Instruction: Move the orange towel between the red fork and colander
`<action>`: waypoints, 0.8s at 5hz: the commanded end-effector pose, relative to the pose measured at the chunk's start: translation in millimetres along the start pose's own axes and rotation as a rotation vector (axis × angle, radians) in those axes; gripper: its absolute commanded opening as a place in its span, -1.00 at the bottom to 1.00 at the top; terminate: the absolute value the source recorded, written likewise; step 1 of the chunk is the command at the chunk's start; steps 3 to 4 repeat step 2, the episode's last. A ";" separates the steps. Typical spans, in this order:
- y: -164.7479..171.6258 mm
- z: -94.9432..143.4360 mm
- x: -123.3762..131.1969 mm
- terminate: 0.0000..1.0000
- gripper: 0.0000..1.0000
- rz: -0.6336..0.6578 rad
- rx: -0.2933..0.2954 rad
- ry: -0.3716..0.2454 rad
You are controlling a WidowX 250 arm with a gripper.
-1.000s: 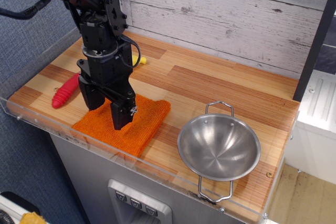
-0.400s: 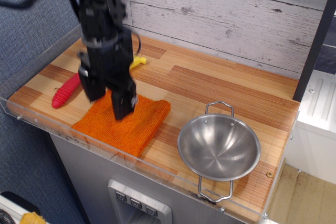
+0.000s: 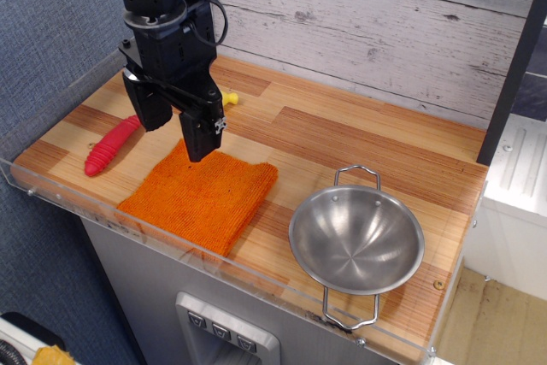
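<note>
Above the towel: my claw [image 3: 175,130] hangs over the back left part of the cloth, clear of it, two black fingers pointing down.
Claw state: spread apart and empty; I see daylight between the two fingers and nothing pinched there.
Orange towel [image 3: 202,198]: flat on the wooden counter [image 3: 342,138], near the front edge, a little rumpled along its right side.
Red fork [image 3: 111,145]: to the left of the towel, lying on a slant; I see only the ribbed red handle, since my own body hides where the tines would be.
Colander [image 3: 356,241]: to the right of the towel, upright, with one wire handle toward the wall and one toward the front.
Placement: the cloth lies between fork and colander, near the fork's handle and separated from the colander by a strip of bare wood.
Yellow thing [image 3: 229,98]: a small piece peeks out behind my wrist, near the wall; it is no part of my job.
Step in hand, as I judge it: the release is made and I am clear of the cloth, so the task looks as good as done.
Next move calls for: a straight lift up and away, keeping my fingers off the towel's nap so I do not drag it out of place, and staying well clear of the fork handle on my left.
</note>
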State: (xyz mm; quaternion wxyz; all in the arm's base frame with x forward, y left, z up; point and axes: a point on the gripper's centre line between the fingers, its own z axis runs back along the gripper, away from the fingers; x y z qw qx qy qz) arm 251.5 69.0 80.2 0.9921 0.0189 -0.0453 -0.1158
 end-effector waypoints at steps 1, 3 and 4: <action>4.0 12.9 6.0 -1.00 1.00 0.003 0.026 -0.042; 4.0 12.9 6.0 1.00 1.00 0.003 0.026 -0.042; 4.0 12.9 6.0 1.00 1.00 0.003 0.026 -0.042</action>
